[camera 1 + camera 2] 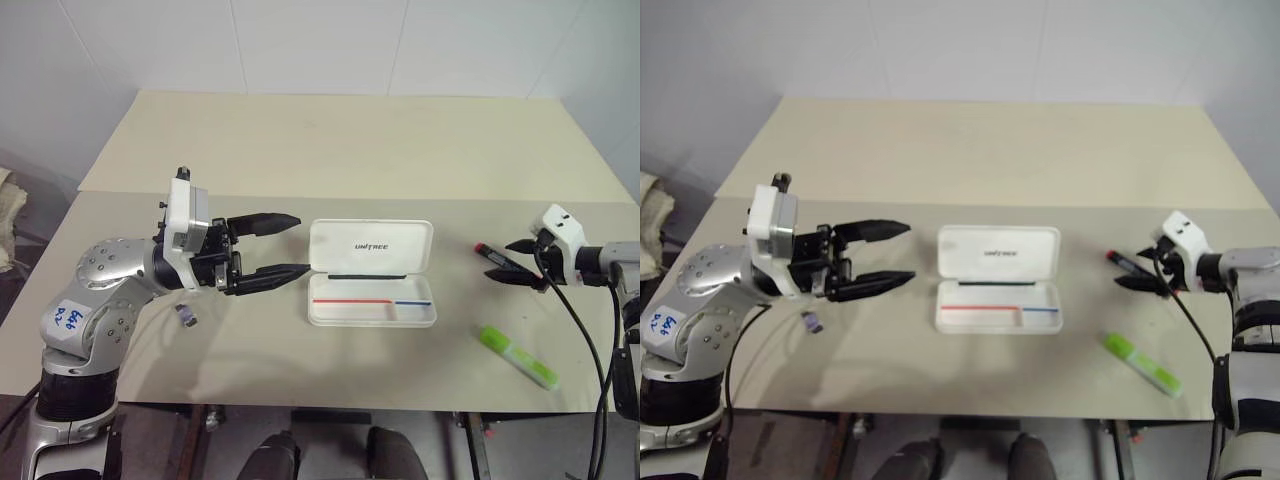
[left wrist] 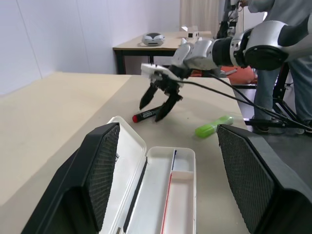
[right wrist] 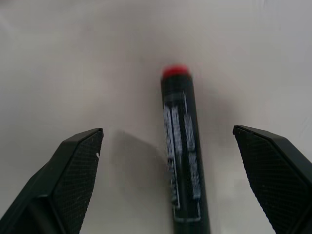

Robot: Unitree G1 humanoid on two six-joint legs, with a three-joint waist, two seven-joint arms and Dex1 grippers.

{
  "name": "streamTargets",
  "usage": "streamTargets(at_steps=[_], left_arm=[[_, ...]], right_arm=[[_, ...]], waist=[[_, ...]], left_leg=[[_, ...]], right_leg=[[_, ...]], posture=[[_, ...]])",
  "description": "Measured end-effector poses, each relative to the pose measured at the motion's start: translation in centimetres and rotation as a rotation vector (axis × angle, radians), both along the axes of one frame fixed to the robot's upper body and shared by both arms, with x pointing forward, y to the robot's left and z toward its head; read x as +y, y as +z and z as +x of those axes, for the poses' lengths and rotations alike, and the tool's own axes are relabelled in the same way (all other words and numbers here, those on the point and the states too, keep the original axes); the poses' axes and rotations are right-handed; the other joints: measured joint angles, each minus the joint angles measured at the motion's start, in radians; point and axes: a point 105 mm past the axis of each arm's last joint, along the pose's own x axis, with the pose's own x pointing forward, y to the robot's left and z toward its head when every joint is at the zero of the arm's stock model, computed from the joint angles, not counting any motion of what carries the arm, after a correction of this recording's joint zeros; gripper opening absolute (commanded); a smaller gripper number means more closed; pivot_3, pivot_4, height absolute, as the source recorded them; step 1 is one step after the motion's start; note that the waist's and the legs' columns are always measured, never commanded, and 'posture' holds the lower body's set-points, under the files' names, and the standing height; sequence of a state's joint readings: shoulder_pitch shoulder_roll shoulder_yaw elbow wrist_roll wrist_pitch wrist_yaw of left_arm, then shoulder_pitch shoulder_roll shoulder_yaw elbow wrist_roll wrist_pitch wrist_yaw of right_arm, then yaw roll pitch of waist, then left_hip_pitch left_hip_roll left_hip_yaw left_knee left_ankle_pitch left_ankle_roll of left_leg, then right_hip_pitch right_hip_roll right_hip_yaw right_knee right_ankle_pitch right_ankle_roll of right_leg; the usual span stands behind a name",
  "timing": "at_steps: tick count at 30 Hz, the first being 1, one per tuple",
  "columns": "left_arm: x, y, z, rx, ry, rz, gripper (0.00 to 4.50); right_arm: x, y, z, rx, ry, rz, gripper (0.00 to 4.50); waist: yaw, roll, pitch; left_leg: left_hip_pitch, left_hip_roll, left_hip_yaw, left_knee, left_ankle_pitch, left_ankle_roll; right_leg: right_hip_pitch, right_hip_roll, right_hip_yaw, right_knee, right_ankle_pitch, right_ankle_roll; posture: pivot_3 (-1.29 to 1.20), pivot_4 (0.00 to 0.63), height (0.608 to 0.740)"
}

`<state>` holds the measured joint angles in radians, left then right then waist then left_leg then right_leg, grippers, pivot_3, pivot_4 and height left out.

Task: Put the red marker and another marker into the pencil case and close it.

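White tiled wall (image 1: 320,40) spans the frame's top above a beige matte tabletop (image 1: 350,140); a second dark-legged wooden table (image 2: 146,48) stands upper centre.

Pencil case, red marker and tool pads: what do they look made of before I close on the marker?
Pencil case: seemingly hard white plastic, smooth and slightly glossy; rigid lid stands open by itself.
Red marker: probably plastic; dark smooth barrel, printed label, red end.
Right tool fingers: black with fine cross-hatched faces, likely rubbery or textured plastic; cannot tell which.
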<state>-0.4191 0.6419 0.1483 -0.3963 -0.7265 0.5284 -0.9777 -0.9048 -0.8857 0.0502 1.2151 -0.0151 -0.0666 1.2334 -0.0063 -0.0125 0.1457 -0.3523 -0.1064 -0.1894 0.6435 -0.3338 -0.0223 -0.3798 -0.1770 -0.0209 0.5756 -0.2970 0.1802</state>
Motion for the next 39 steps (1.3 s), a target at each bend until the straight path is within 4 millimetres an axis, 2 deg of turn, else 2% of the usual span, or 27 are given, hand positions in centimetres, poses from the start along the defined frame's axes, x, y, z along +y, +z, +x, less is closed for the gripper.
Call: streamTargets(at_steps=[3, 5, 12, 22, 26, 31, 36, 39], left_arm=[[-0.1, -0.1, -0.3, 0.002, 0.008, 0.001, 3.45], [0.0, 0.0, -0.4, 0.002, 0.013, -0.002, 3.45], [0.3, 0.1, -0.6, -0.007, 0.041, -0.002, 3.45], [-0.1, -0.8, -0.5, 0.016, 0.007, -0.007, 3.45], [0.2, -1.4, 0.1, 0.034, 0.007, -0.001, 3.45], [0.5, -2.0, 0.5, 0.036, 0.005, 0.010, 3.45], [1.4, -3.5, 0.7, 0.046, 0.032, 0.042, 3.45], [2.7, -5.0, 0.9, 0.069, 0.071, 0.090, 3.45]], right_arm=[[-0.3, -0.3, -0.1, 0.014, -0.010, -0.011, 3.87], [-0.3, -0.4, -0.1, 0.018, -0.008, -0.017, 3.23], [0.7, -0.8, -0.2, 0.030, 0.046, 0.010, 0.61], [2.4, -0.2, 0.2, -0.024, 0.147, 0.029, 0.56], [3.4, 2.4, 0.7, -0.143, 0.220, 0.056, 0.56], [4.4, 6.1, 0.2, -0.252, 0.345, 0.039, 0.56], [7.4, 8.9, -1.1, -0.326, 0.498, 0.053, 0.56], [11.0, 10.0, -2.8, -0.344, 0.629, 0.109, 0.56]], waist=[[0.001, 0.000, 0.000], [0.003, 0.000, 0.000], [0.001, 0.000, 0.000], [-0.013, 0.000, 0.000], [-0.022, 0.001, 0.000], [-0.022, 0.001, 0.000], [-0.019, 0.001, 0.000], [-0.019, 0.001, 0.000]], left_leg=[[0.000, 0.000, 0.001, 0.000, 0.000, 0.000], [0.000, 0.000, 0.001, 0.001, -0.001, 0.000], [0.001, 0.001, 0.006, 0.004, -0.001, 0.000], [0.002, 0.013, 0.009, 0.002, -0.003, -0.005], [0.001, 0.014, 0.010, 0.002, -0.003, -0.005], [0.001, 0.014, 0.011, 0.002, -0.004, -0.005], [0.001, 0.014, 0.010, 0.002, -0.005, -0.005], [0.000, 0.015, 0.011, 0.003, -0.006, -0.005]], right_leg=[[0.000, 0.000, 0.000, 0.000, 0.000, 0.000], [0.000, 0.000, 0.000, 0.000, 0.000, -0.001], [0.002, 0.000, 0.002, -0.001, 0.003, -0.004], [-0.002, 0.012, 0.002, 0.000, 0.003, -0.004], [-0.004, 0.012, 0.002, 0.000, 0.003, -0.004], [-0.005, 0.012, 0.002, 0.001, 0.003, -0.005], [-0.007, 0.012, 0.001, 0.004, 0.003, -0.005], [-0.013, 0.012, 0.001, 0.010, 0.005, -0.008]], posture=[[0.00, 0.150, 0.740], [0.00, 0.150, 0.740], [0.00, 0.150, 0.740], [0.00, 0.150, 0.740], [0.00, 0.150, 0.740], [0.00, 0.150, 0.740], [0.00, 0.150, 0.740], [0.00, 0.150, 0.740]])
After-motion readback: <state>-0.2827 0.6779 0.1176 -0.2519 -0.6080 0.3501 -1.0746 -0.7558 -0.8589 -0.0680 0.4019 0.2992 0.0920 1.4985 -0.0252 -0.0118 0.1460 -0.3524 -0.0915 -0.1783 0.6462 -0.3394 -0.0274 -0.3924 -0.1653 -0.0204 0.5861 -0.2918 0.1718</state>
